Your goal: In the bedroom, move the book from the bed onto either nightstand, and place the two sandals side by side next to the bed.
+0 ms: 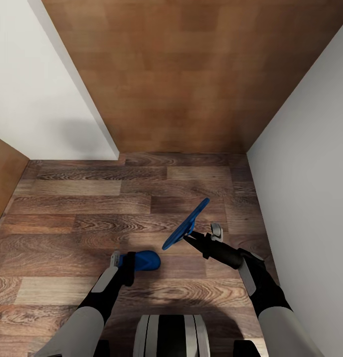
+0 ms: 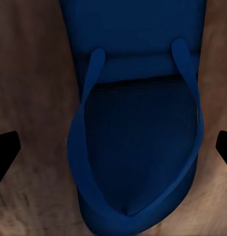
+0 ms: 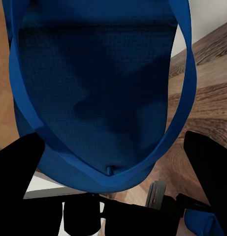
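The right gripper [image 1: 191, 237] is clamping one tilted sandal [image 1: 187, 223]; the left gripper [image 1: 123, 263] is gripping the other sandal [image 1: 144, 261]. Level both before lowering.

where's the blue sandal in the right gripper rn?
Head view, right of centre: the bright blue flat sandal is held tilted above the wood-plank floor by the right gripper, up and right of the other blue sandal.

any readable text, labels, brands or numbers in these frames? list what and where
None: no words, numbers or signs anywhere.
Sandal in the right gripper: plain blue, no brand mark.
Sandal at the left gripper: plain blue sole and straps.
Wood floor, walls and robot arms: unmarked.
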